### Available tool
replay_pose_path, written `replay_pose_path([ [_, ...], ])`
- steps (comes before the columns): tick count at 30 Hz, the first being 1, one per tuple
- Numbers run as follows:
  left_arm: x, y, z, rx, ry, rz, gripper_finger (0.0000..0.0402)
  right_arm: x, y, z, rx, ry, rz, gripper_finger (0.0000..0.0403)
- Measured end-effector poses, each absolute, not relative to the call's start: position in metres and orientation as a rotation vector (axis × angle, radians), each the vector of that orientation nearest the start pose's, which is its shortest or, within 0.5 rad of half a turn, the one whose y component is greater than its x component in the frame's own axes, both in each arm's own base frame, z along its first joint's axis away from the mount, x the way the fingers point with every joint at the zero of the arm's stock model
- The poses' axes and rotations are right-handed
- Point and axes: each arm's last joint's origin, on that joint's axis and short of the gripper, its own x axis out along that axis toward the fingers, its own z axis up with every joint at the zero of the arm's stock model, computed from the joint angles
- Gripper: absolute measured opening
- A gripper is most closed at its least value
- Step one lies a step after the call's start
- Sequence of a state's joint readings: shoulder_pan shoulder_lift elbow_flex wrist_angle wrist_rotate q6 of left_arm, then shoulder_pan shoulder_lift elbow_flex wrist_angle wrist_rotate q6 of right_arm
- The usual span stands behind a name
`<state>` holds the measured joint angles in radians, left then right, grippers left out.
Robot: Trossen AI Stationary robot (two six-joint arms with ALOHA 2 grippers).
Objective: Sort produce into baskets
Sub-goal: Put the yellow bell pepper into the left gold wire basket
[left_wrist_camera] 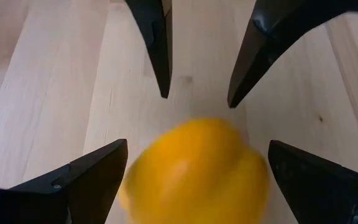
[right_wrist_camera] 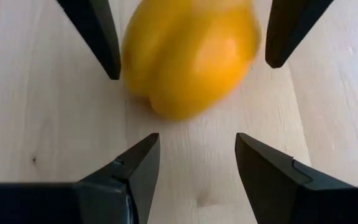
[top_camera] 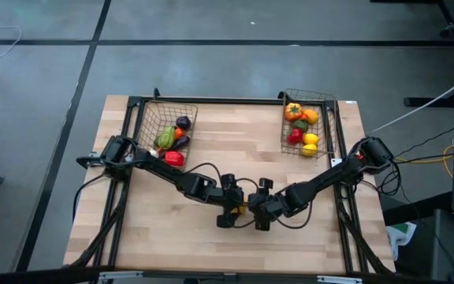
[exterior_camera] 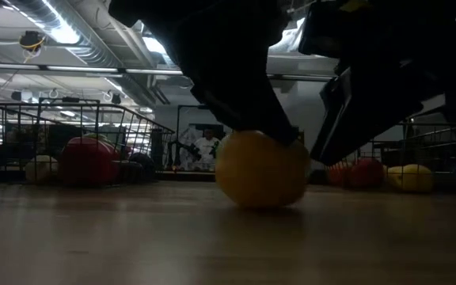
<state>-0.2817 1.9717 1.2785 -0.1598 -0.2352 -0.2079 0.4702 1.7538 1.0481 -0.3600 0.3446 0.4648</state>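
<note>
A yellow pepper (left_wrist_camera: 194,171) sits on the wooden table (top_camera: 211,150) near the middle of its near half, and both hands meet over it. The left hand (top_camera: 228,207) reaches in from the left with its 2 fingers (left_wrist_camera: 86,183) spread wide, one on each side of the pepper with a clear gap on both sides, so it holds nothing. The right hand (top_camera: 260,207) comes in from the right and faces the left one; its fingers (right_wrist_camera: 129,177) stand about half open, their tips just short of the pepper and not touching it, with bare table between them. In the low view the pepper (exterior_camera: 261,169) rests on the table with dark arm parts right above it, and whether they touch it cannot be told. The left basket (top_camera: 166,130) stands at the far left of the table with red, green, purple and orange produce in it. The right basket (top_camera: 310,125) stands at the far right with orange, red, green and yellow produce. Both baskets are well apart from the hands.
</note>
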Motion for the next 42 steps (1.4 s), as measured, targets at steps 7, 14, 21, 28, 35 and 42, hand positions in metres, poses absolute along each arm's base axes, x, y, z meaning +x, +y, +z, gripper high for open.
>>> replay_pose_path([
  [7,0.399,-0.108,0.149,0.016,0.878,0.062,0.0386,0.307,0.145,0.167,0.004,0.972,-0.114,0.0209],
  [14,0.393,-0.107,0.142,0.033,0.961,0.074,0.0386,0.307,0.145,0.167,0.004,0.975,-0.113,0.0209],
  [21,0.391,-0.106,0.145,0.038,0.975,0.074,0.0386,0.307,0.145,0.167,0.006,0.971,-0.112,0.0209],
  [28,0.392,-0.106,0.162,0.053,0.927,0.054,0.0386,0.308,0.145,0.168,0.008,0.960,-0.114,0.0209],
  [35,0.388,-0.105,0.188,0.039,0.858,0.051,0.0386,0.308,0.146,0.168,0.014,0.948,-0.112,0.0209],
  [42,0.373,-0.100,0.221,-0.072,0.830,0.103,0.0386,0.309,0.146,0.169,0.014,0.934,-0.118,0.0209],
])
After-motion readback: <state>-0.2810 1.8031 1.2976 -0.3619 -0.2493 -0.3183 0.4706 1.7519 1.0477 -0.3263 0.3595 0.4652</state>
